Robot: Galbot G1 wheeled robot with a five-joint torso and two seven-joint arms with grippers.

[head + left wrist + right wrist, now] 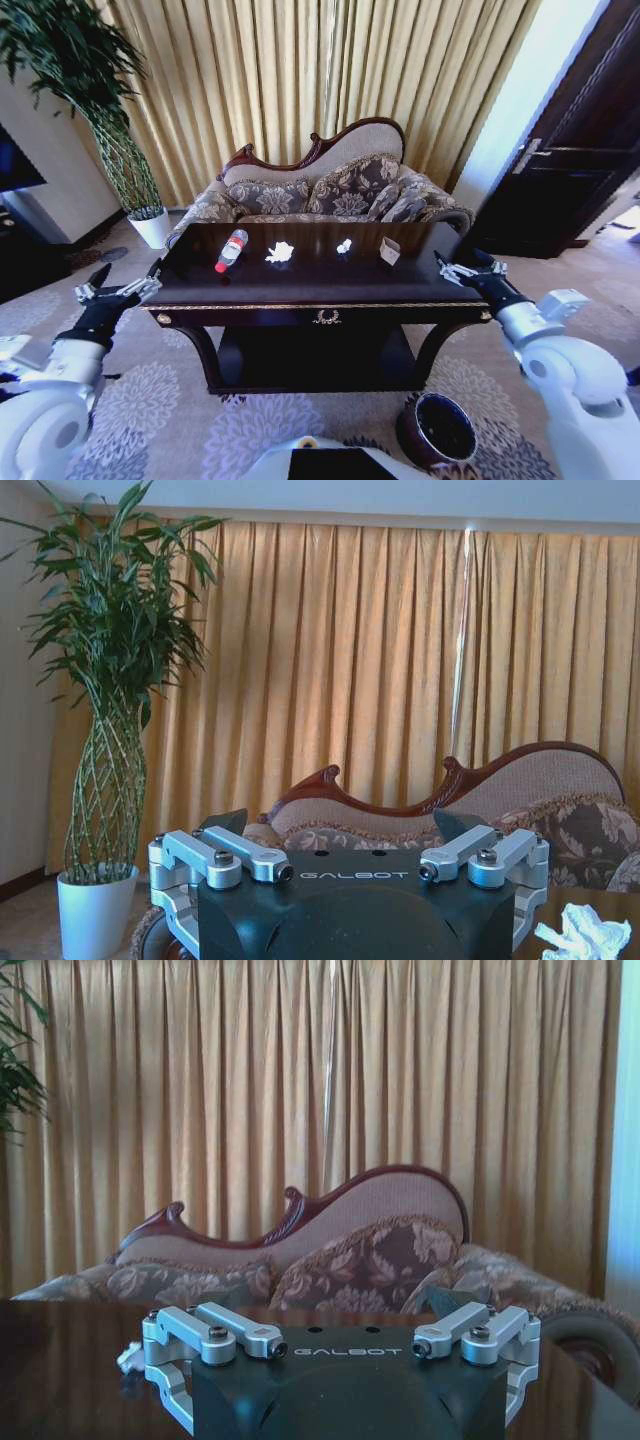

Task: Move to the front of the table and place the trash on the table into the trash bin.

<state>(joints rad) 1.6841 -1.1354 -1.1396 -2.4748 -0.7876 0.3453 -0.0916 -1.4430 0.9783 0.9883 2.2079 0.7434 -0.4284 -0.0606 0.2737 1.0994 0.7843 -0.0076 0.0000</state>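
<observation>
Sofa [330,190] stands behind the tabletop [310,275]; left gripper [122,290] and right gripper [470,268] flank its ends, fingers spread open, empty.

Glossy dark wood, clear plastic, crumpled paper.
Polished, mirror-like top on table [300,285] with gold trim; clear smooth plastic on bottle [231,249] with red cap; rough white crumpled paper in wads [280,252]; shiny reddish-brown finish on bin [437,430]; brushed metal links over matt black plastic on left gripper [340,825] and right gripper [345,1310].
</observation>
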